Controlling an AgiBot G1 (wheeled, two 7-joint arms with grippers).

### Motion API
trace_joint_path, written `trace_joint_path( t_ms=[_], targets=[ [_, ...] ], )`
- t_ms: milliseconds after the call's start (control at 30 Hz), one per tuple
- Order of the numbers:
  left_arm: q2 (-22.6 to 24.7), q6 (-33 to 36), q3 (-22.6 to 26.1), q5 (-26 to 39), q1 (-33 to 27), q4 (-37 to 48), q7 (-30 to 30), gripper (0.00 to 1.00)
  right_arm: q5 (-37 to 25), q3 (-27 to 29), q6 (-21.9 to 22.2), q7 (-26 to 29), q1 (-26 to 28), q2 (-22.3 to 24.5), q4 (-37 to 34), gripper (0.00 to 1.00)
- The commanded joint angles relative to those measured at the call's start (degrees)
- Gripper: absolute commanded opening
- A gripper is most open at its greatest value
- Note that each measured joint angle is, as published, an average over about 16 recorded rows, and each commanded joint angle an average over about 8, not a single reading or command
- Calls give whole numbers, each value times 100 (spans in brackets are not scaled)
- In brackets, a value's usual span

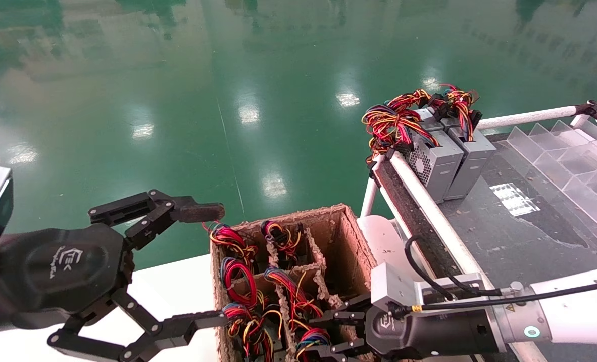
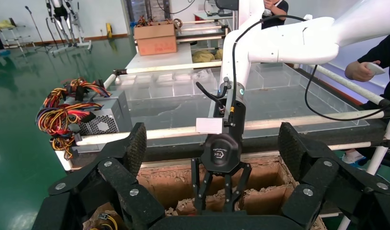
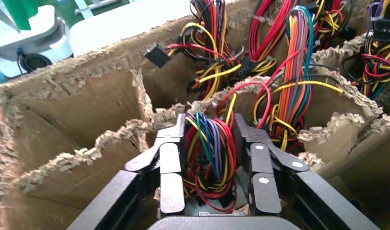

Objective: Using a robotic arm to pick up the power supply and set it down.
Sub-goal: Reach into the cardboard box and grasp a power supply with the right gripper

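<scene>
The right gripper (image 3: pixel 209 163) reaches into the cardboard box (image 1: pixel 351 226), jaws narrowed onto the wire bundle (image 3: pixel 207 153) of a power supply at 6 o'clock in the box. The left gripper (image 1: pixel 203 264) hovers at 9 o'clock, jaws wide.

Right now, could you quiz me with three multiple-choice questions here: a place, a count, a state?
1. Where is the right claw? A) inside the cardboard box B) over clear trays C) on the floor
2. How many grey power supplies stand on the dark table? A) one B) two C) five
3. The left claw is: A) shut on wires B) shut on cardboard C) wide open
1 A: it is closing on a wire bundle there. 2 B: two stand side by side. 3 C: fingers spread, holding nothing.
</scene>
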Motion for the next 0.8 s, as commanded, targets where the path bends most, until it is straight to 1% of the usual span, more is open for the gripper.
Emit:
trace_joint_path(
  t_ms=[33, 533, 800],
  targets=[
    [0, 0, 0, 0, 0, 0, 0, 100, -31, -11, 22, -34, 2, -14, -19, 0],
    [-1, -1, 2, -1, 0, 0, 1, 100, -136, -25, 185, -204, -61, -40, 97, 0],
    [-1, -1, 2, -2, -1, 0, 1, 100, 156, 178, 257, -345, -256, 139, 418, 0]
  ],
)
